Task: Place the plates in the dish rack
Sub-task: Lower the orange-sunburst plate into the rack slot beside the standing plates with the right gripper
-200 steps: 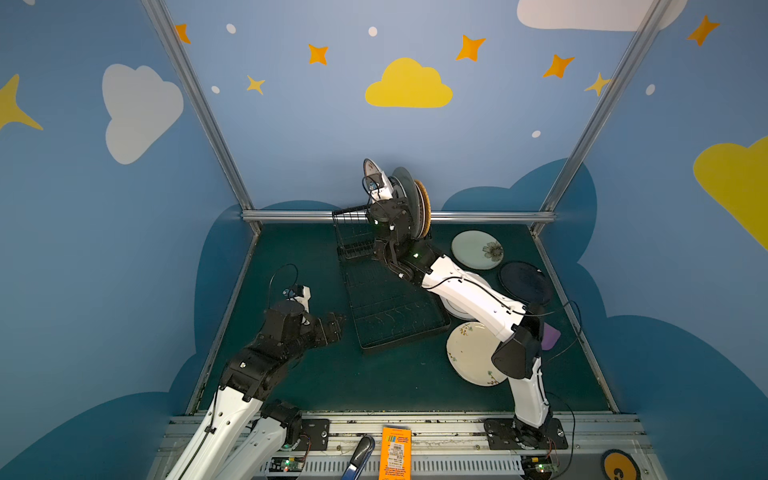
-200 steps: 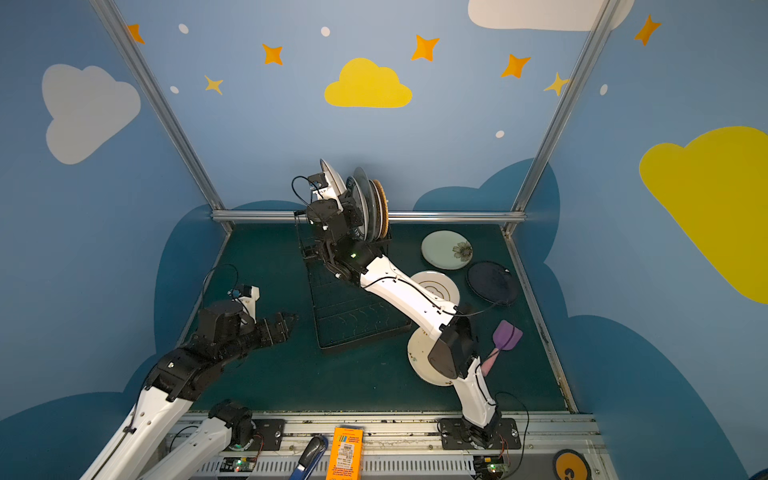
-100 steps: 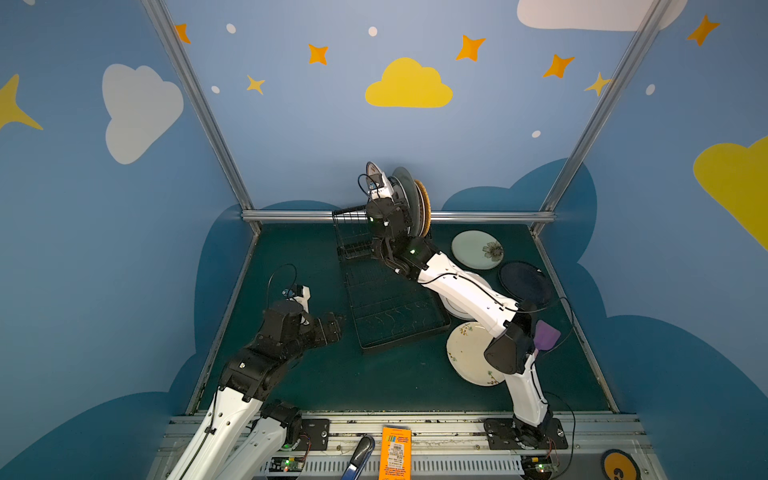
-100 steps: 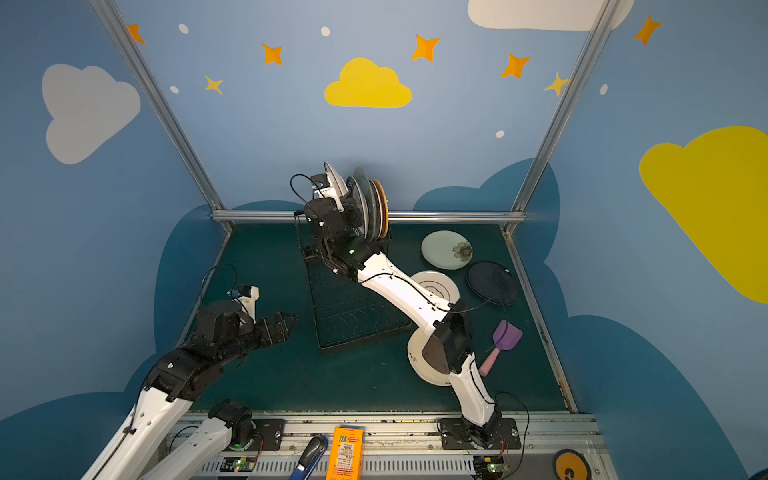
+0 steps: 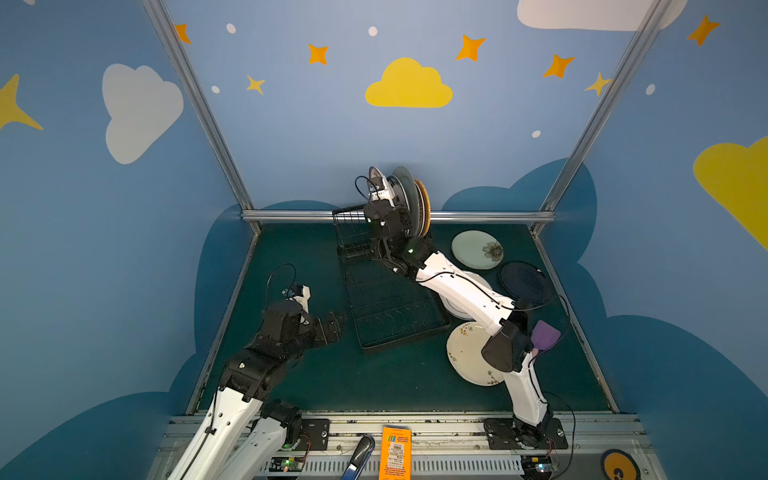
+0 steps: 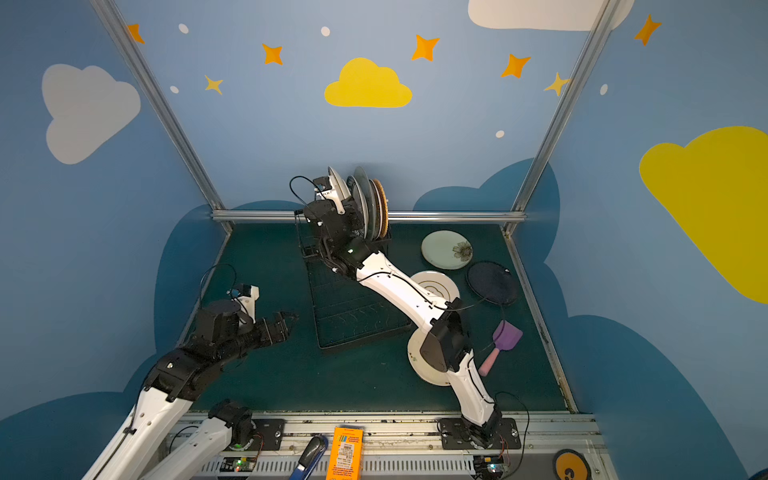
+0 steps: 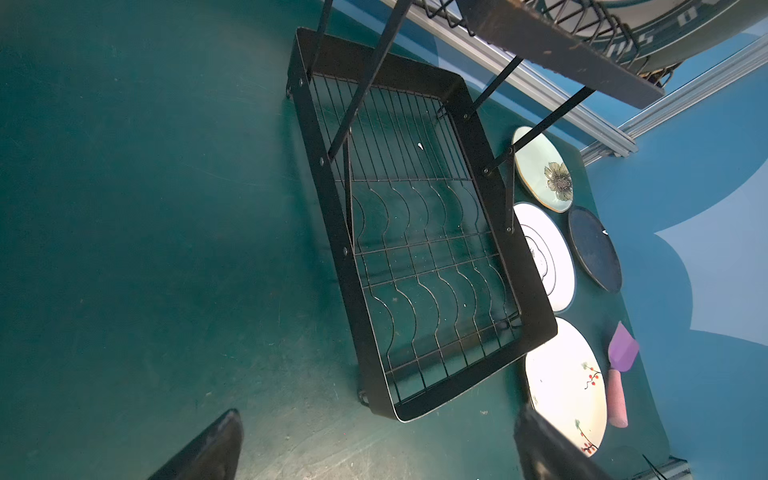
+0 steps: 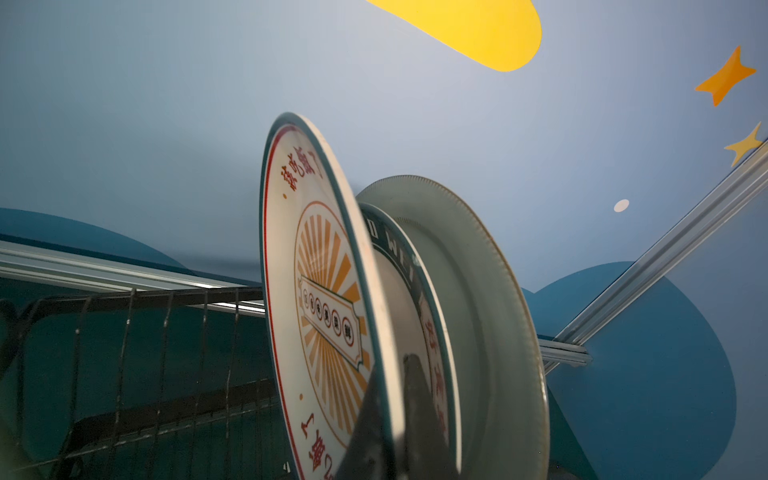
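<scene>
Four plates flat | sunburst plate upright, teal-rimmed | black wire dish rack

The whole cell is looked down on from high above its near edge in both top views, so that the counter, both arms and the far wall are taken in from well back, almost identically. The dish rack and the flat plates to its right, also shown in both top views, are seen from close above by the left wrist camera. The sunburst plate at the rack's far end is viewed at very short range from the right wrist, facing the far wall.
</scene>
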